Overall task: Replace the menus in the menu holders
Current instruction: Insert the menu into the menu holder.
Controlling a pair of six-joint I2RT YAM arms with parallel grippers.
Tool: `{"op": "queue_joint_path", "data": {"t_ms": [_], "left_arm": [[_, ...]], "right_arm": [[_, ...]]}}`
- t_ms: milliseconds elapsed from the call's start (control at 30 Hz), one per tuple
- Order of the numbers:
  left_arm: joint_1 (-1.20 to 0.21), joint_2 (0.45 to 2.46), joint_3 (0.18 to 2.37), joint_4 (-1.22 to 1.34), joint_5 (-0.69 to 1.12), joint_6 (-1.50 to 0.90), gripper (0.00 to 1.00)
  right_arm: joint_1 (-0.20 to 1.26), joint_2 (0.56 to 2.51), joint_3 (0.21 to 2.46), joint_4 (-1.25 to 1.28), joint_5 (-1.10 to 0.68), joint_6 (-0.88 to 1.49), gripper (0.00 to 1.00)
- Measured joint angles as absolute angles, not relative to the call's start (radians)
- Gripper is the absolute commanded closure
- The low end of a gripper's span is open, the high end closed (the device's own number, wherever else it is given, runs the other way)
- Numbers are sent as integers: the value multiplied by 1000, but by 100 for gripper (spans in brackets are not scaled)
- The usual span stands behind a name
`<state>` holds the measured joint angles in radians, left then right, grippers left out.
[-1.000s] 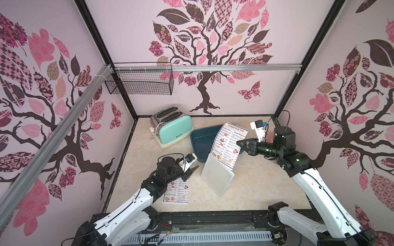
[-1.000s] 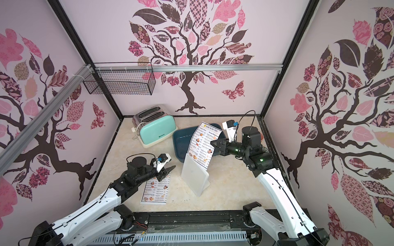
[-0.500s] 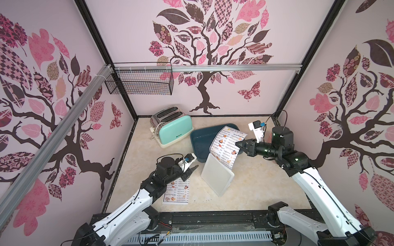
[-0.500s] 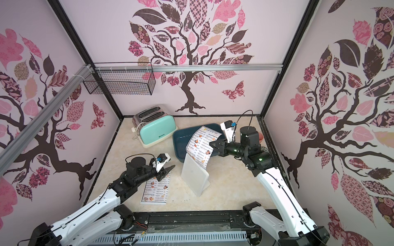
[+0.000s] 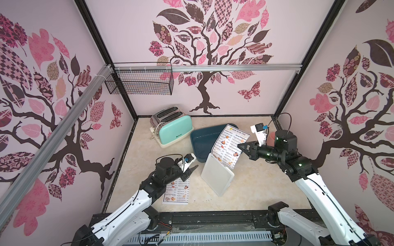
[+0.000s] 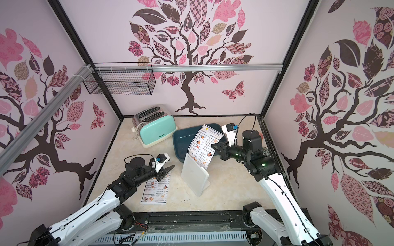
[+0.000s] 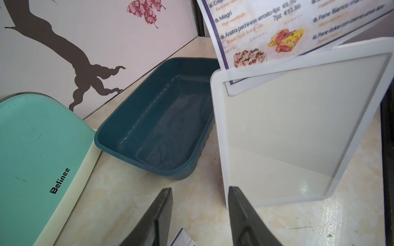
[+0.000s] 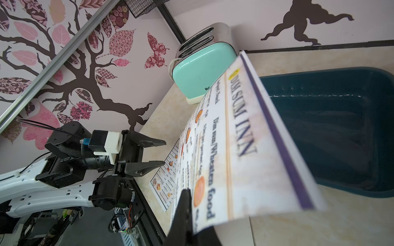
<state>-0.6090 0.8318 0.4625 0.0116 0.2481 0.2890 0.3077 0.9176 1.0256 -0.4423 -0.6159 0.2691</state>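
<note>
Menu sheet (image 5: 229, 147) (white, headed "DIM SUM INN") is being gripped by the closed right pincer (image 5: 239, 146), its lower corner being shown inside the menu holder (image 5: 215, 179) only in the left wrist view. A second sheet (image 5: 178, 193) is lying flat beneath the spread, empty left pincer (image 8: 164, 153).

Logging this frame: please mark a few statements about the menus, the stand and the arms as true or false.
1. The right gripper is shut on a menu. True.
2. That menu sits fully inside the stand. False: only its lower edge is inside; most sticks out above.
3. The left gripper holds the second menu. False: its jaws are open and empty above that sheet, which lies flat on the table.
4. The blue tub is empty. True.
</note>
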Motion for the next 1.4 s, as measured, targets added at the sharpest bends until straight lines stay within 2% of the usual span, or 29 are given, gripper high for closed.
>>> {"op": "queue_joint_path", "data": {"t_ms": [133, 367, 933, 1400], "left_arm": [[-609, 828, 462, 6, 248, 289, 52], [-609, 817, 461, 4, 247, 289, 52], [-609, 799, 454, -17, 239, 290, 52], [-609, 783, 454, -16, 236, 287, 52]], "right_arm": [[308, 920, 1019, -442, -618, 289, 100], [312, 952, 1030, -442, -612, 318, 91], [339, 956, 1032, -432, -603, 332, 95], [358, 825, 841, -279, -606, 346, 93]]}}
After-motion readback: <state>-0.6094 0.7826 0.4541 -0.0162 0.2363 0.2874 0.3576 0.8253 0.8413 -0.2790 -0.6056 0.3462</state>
